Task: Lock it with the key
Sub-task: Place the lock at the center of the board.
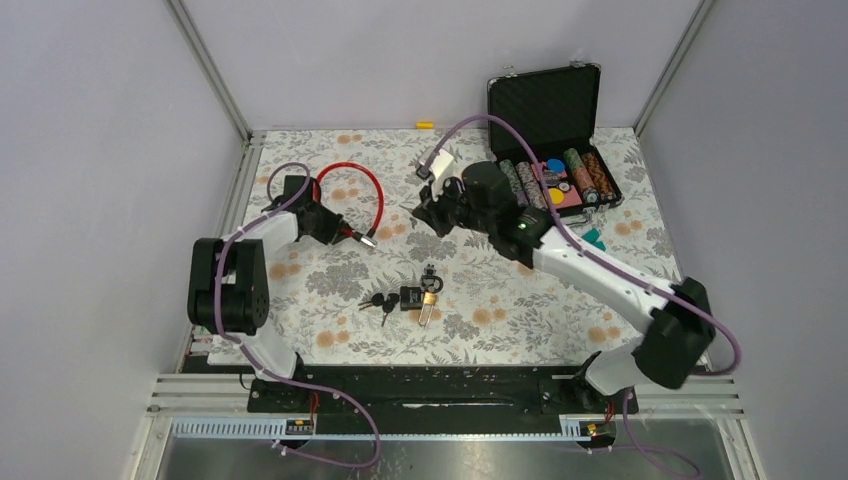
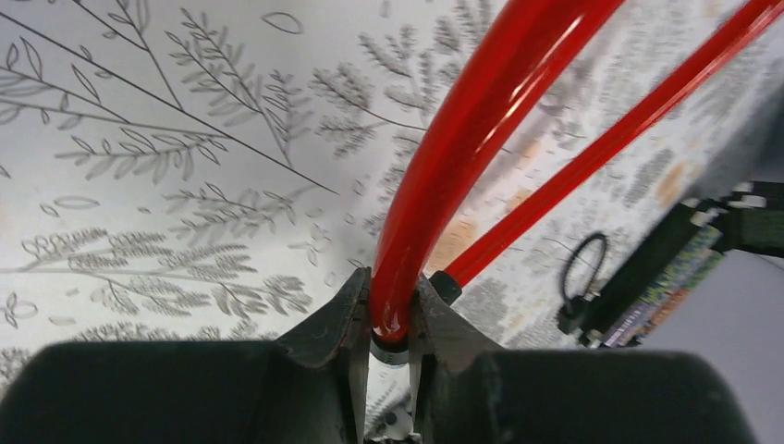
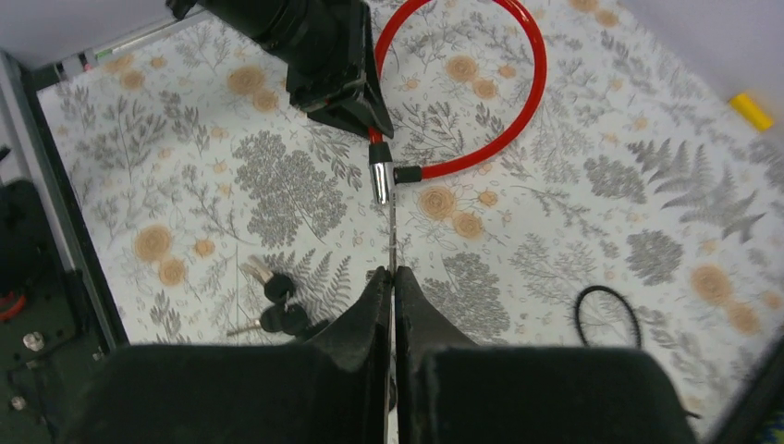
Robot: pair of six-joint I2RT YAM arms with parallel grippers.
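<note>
A red cable lock (image 1: 375, 190) lies looped at the back left of the flowered table. My left gripper (image 1: 345, 232) is shut on the cable just behind its metal end pin (image 3: 380, 176); the left wrist view shows the cable (image 2: 434, 185) pinched between the fingers of that gripper (image 2: 390, 296). My right gripper (image 1: 422, 213) hovers right of the pin. Its jaws are closed (image 3: 393, 273) on a thin metal blade, seemingly a key seen edge-on, that points at the pin. A black padlock (image 1: 411, 297) and spare keys (image 1: 378, 302) lie mid-table.
An open black case (image 1: 545, 100) with poker chips stands at the back right. A black elastic ring (image 3: 607, 316) lies on the cloth near the right gripper. A small yellow piece (image 1: 426, 125) sits at the back edge. Metal frame rails border the table.
</note>
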